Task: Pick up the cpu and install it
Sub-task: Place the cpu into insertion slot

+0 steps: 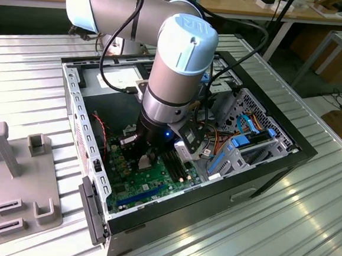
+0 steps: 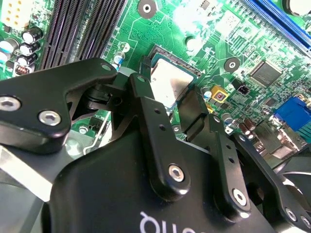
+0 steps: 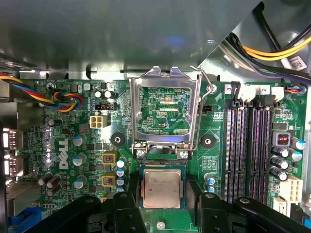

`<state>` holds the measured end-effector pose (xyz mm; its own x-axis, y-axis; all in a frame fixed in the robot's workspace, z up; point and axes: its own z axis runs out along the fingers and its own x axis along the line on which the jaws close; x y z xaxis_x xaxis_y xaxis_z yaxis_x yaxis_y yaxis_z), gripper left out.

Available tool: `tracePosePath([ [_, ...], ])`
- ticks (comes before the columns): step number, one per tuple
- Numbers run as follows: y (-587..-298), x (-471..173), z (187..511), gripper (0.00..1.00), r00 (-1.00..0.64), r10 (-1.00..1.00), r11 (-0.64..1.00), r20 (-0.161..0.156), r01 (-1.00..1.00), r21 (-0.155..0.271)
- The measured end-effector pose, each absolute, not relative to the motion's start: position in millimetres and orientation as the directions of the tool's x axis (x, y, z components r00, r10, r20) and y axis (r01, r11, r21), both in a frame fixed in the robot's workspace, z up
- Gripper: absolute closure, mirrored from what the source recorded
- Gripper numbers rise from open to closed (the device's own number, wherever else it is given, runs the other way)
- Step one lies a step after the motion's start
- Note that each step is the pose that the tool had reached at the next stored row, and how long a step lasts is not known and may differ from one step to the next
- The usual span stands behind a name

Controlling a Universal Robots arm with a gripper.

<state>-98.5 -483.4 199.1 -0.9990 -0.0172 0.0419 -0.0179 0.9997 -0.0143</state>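
- Exterior view: we see the arm point(image 1: 176, 63) reaching down into an open computer case point(image 1: 181, 221) that lies on a ribbed metal surface point(image 1: 281, 231).
- The pincer point(image 1: 147, 157) hangs low over the green motherboard point(image 1: 148, 188), near the middle of the case.
- The cpu point(image 3: 162, 188) lies flat, silvery top up, at the socket on the motherboard. In both wrist views it sits between the pincer's two black fingers point(image 2: 146, 97).
- Pincer state: clamped on the cpu. We see the fingers flush against two opposite edges of the chip, with no gap on either side.
- We cannot tell whether the chip is fully down in the socket or a touch above it.
- The hollow metal frame point(image 3: 165, 78) is swung open on its hinge. It stands just beside the cpu, on the side away from the pincer body, and bare board shows through its middle.
- A thin wire lever point(image 3: 206, 87) runs along one side of the frame.
- Black memory slots point(image 3: 248, 145) run parallel near the socket, with nothing in them.
- A long blue slot point(image 2: 277, 24) crosses the board, well apart from the chip.
- In the exterior view, blue drive brackets point(image 1: 241, 145) sit inside the case at 3 o'clock from the pincer.
- A grey fixture point(image 1: 13, 175) with upright posts stands on the surface at 9 o'clock from the case, well apart from it.
- A bundle of coloured wires point(image 3: 63, 99) lies on the board near the case wall.
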Motion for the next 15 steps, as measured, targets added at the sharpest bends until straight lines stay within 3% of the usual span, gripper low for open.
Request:
tracePosePath([
  [6,-483.4,-98.0,198.5,0.53,-0.999,-0.017,1.000,0.042,-0.018,-0.014],
  [9,-483.4,-96.5,197.9,0.46,-0.999,-0.017,1.000,0.042,-0.018,-0.014],
  [10,-483.4,-96.3,197.7,0.40,-0.999,-0.017,1.000,0.042,-0.018,-0.014],
  [15,-483.4,-96.2,197.6,0.40,-0.999,-0.017,1.000,0.042,-0.018,-0.014],
])
